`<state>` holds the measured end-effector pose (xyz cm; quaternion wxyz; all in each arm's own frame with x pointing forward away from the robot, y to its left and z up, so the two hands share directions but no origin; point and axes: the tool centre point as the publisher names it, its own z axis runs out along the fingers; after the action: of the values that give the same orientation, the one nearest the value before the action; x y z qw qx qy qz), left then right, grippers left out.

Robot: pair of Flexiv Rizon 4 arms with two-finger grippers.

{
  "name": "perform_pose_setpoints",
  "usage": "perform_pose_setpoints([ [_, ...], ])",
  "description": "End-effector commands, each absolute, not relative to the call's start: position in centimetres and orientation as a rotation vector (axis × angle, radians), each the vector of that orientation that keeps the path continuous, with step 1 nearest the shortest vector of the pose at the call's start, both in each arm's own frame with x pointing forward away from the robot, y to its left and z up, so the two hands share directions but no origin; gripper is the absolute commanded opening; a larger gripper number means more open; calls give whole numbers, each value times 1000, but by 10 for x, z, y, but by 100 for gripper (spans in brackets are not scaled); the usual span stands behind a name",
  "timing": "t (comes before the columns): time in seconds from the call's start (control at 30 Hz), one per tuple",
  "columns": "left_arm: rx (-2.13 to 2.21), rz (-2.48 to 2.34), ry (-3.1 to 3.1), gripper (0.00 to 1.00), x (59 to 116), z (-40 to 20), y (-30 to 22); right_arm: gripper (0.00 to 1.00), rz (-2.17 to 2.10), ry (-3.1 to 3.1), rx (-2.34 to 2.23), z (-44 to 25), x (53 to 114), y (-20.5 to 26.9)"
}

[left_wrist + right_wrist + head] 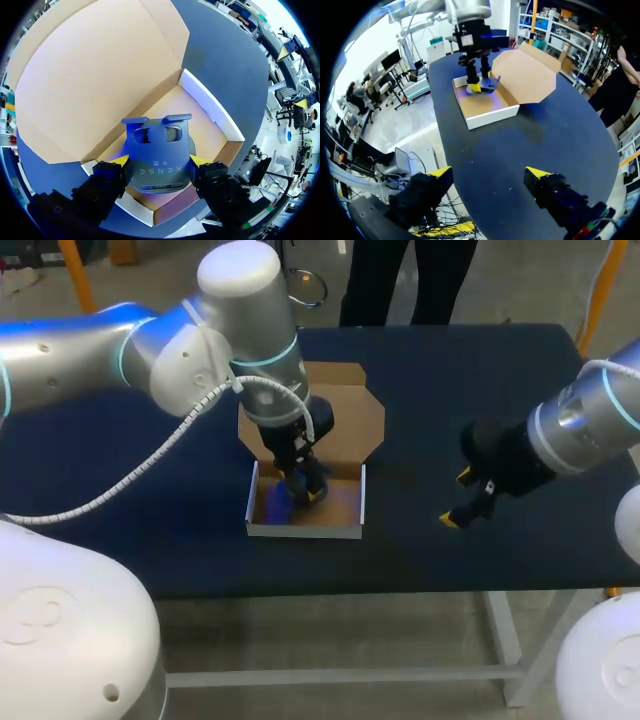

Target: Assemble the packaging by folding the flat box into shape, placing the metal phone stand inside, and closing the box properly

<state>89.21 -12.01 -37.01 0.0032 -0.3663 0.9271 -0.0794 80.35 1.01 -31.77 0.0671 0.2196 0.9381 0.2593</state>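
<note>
- phone stand point(157, 142) is showing pale lettering on its face
- left gripper point(159, 161) is clamping it from both sides, inside the open box point(210, 107)
- right gripper point(489, 173) is hanging wide open over the table point(530, 135), well apart from the box

one bit of print shows: a short line of pale letters and a couple of other characters across the flat dark blue plate of the phone stand point(158, 150), below its two cut-out windows, upside down in the left wrist view; in the other views it is too small to make out
</note>
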Motion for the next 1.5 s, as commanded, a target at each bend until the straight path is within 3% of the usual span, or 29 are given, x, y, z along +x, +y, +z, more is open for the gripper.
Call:
perform_pose_setpoints([
  [0.03, -1143, -239, 2912, 0, 894, -378, -123, 100, 717, 2719, 686, -322, 802, 13],
  [0.63, -1148, -221, 2903, 0, 893, -399, -122, 100, 717, 2719, 686, -322, 802, 13],
  [0.67, -1151, -217, 2898, 15, 893, -400, -122, 100, 717, 2719, 686, -322, 802, 13],
  [0.73, -1154, -213, 2893, 56, 892, -401, -121, 100, 717, 2719, 686, -322, 802, 13],
  [0.77, -1156, -213, 2887, 99, 892, -401, -121, 100, 717, 2719, 686, -322, 802, 13],
  [1.5, -1413, -233, 2774, 100, 887, -371, -125, 100, 717, 2719, 686, -322, 802, 13],
])
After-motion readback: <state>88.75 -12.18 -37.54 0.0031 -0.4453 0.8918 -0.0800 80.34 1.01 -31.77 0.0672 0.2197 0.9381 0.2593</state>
